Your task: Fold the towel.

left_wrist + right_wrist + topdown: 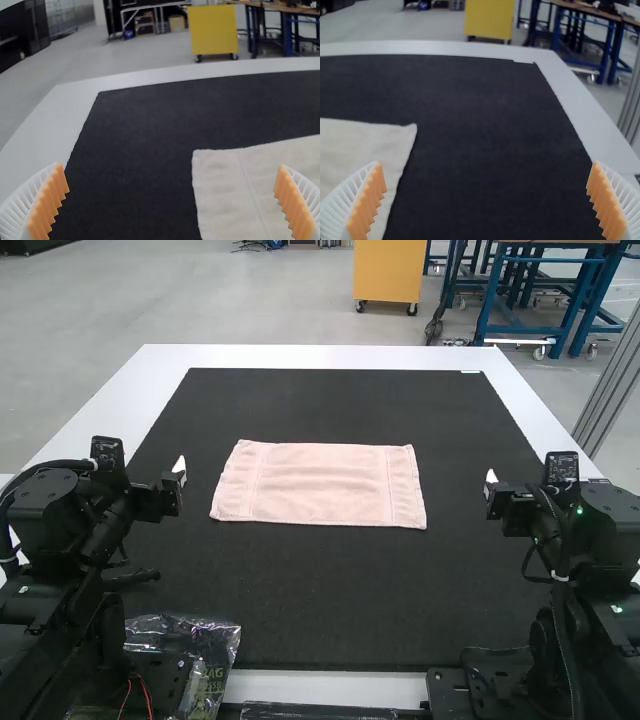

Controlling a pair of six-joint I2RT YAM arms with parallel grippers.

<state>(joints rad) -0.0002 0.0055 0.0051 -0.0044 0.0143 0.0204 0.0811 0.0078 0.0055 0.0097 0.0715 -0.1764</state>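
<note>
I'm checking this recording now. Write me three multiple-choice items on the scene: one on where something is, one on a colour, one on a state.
1. Where does the towel lie?
A) On the white table border
B) On the black mat
C) Draped over the right arm

2. What colour are the pads of the left gripper?
A) Orange
B) Blue
C) Green

3. What state is the right gripper in?
A) Shut on a towel corner
B) Shut and empty
C) Open and empty

Key:
1: B, the high view shows black mat on all sides of the towel.
2: A, the left wrist view shows orange ribbed faces on both fingers.
3: C, the right wrist view shows its two fingers wide apart with nothing gripped between them.
</note>
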